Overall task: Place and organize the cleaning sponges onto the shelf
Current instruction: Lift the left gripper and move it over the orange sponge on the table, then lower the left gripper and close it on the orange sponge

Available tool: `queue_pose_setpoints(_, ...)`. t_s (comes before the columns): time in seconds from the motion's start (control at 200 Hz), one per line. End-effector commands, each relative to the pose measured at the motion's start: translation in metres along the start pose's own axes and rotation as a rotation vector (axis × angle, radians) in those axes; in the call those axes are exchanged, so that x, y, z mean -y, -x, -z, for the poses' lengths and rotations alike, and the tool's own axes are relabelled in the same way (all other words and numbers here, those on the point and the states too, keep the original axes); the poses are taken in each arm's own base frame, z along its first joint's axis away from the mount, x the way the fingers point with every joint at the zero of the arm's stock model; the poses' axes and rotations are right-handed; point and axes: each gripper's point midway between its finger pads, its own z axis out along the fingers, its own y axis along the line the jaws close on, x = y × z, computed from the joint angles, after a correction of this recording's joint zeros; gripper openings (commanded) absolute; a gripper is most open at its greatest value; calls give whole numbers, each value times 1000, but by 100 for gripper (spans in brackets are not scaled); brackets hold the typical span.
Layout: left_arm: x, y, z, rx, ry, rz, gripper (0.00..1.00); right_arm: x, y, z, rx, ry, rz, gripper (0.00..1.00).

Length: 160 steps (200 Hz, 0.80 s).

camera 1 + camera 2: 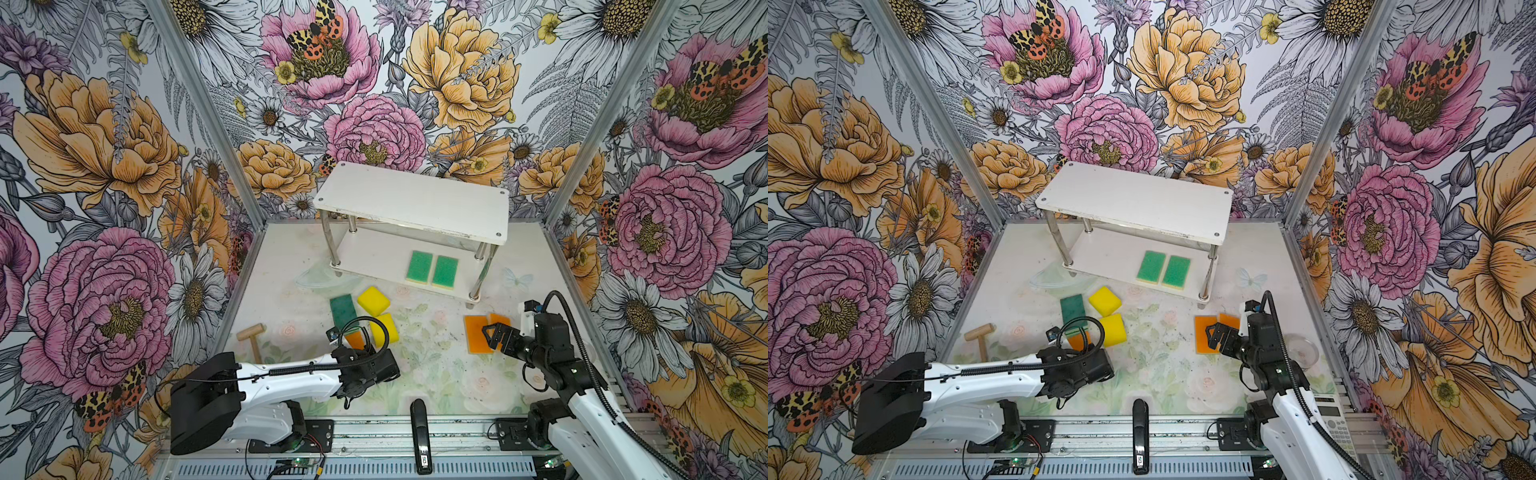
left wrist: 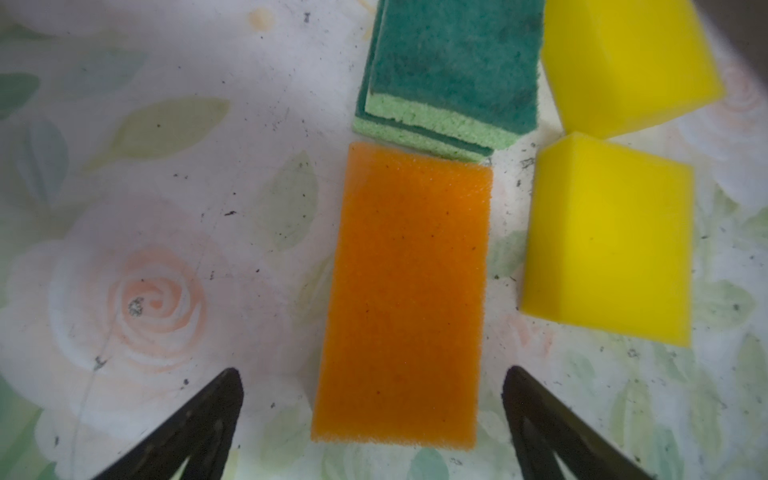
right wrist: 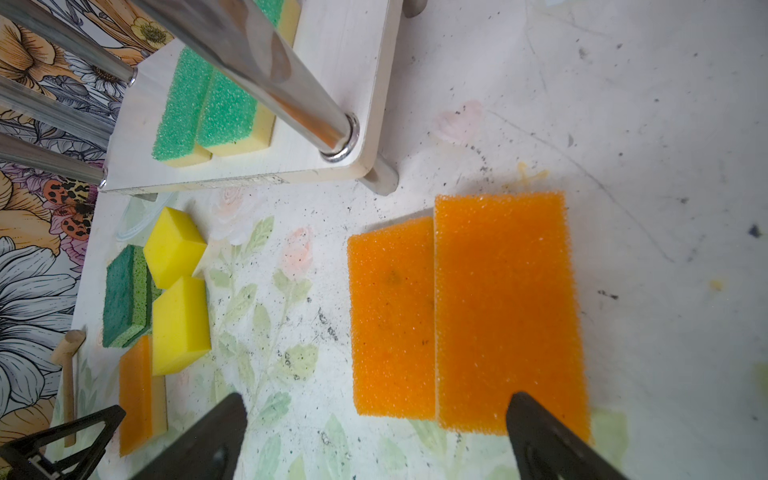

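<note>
The shelf (image 1: 411,199) stands at the back, with two light green sponges (image 1: 432,268) side by side on its lower board (image 3: 332,83). On the table lie a dark green stacked pair (image 2: 453,70), two yellow blocks (image 2: 611,237) and an orange sponge (image 2: 407,299). My left gripper (image 2: 372,371) hovers open over that orange sponge's near end, one finger on each side, not touching it. At the right, two orange sponges (image 3: 457,316) lie overlapping. My right gripper (image 3: 378,397) is open above their near edge, one fingertip (image 3: 528,415) over the upper sponge.
A wooden mallet (image 1: 251,338) lies left of the sponges by the left wall. A clear plastic lid (image 1: 320,276) sits at the right, beside my right arm. A black device (image 1: 420,432) stands on the front rail, and a calculator (image 1: 1335,419) lies at the front right.
</note>
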Motion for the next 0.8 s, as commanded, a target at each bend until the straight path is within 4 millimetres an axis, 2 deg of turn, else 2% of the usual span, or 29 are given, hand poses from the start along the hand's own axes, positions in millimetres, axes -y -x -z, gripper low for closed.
queue_pose_setpoints(0.0,12,6,0,21,-11,-18,99,-7,14,5,45,4,21,100)
queue_pose_setpoints(0.32,22,11,-4,41,-8,-40,99,-7,14,5,45,4,21,100)
queue_pose_setpoints(0.796,15,0,-22,21,23,-51,99,-5,13,4,42,-1,18,100)
